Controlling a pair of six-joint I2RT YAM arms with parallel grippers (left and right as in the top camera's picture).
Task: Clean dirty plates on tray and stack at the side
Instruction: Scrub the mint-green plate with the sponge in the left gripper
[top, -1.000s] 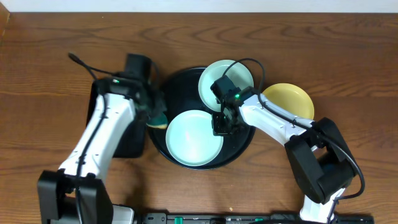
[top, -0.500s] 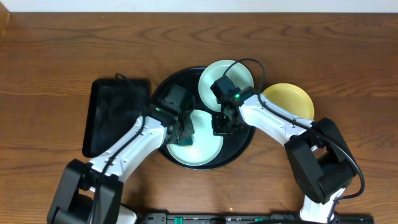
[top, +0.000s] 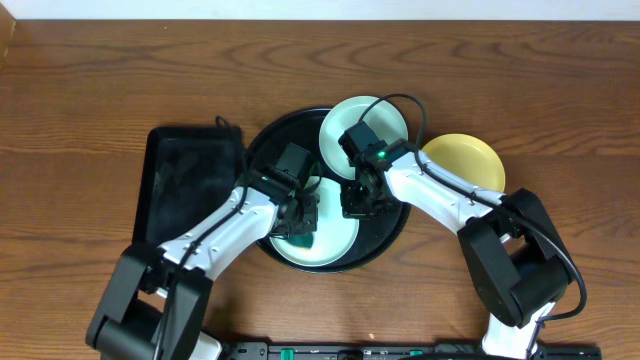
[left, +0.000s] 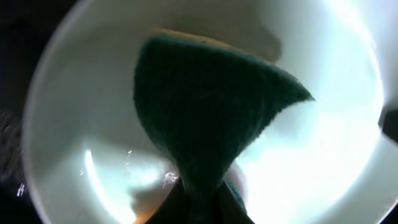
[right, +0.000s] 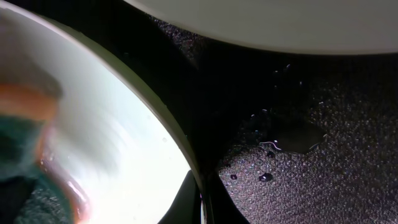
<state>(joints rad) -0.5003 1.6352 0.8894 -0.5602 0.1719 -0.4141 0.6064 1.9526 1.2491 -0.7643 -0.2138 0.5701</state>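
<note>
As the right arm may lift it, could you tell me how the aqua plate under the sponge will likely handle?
Probably slippery: the aqua plate looks glossy, and droplets sit on the black tray beside it. Likely stiff and light: thin rim. It might skid under the sponge without the right gripper steadying it.

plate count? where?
3. Aqua plate on the black tray, under the sponge in the left gripper; second aqua plate at its back rim; yellow plate on the table, right of tray.
</note>
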